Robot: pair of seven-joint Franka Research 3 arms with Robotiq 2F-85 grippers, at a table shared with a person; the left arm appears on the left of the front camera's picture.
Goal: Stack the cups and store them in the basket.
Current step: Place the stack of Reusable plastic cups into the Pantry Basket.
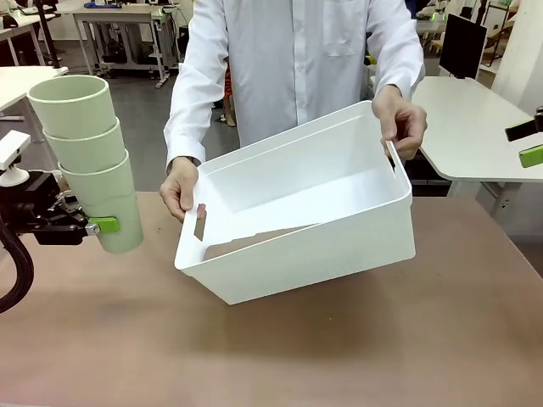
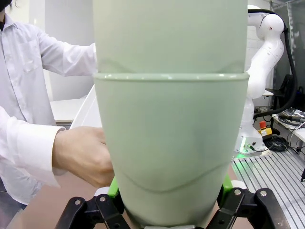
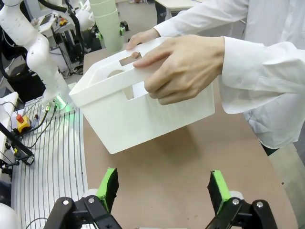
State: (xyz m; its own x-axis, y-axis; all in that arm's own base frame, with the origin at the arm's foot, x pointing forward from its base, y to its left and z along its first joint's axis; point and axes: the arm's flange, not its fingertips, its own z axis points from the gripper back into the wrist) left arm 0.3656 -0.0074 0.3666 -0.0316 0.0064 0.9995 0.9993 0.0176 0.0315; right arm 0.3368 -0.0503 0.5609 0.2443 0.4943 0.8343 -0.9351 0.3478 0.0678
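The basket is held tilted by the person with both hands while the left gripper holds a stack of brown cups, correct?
Not quite: the cups are pale green, as the front view shows. The rest holds: the person's hands tilt the basket, and the left gripper grips the stack.

Legible text, labels, brands, numbers, signs: none that I can read in any of my views. The cups (image 1: 89,157) carry no print on the sides facing my cameras. The basket (image 1: 305,225) is plain white, with no marking on the walls or rim that I see. Small items on the benches behind are too blurred for any lettering to be made out.
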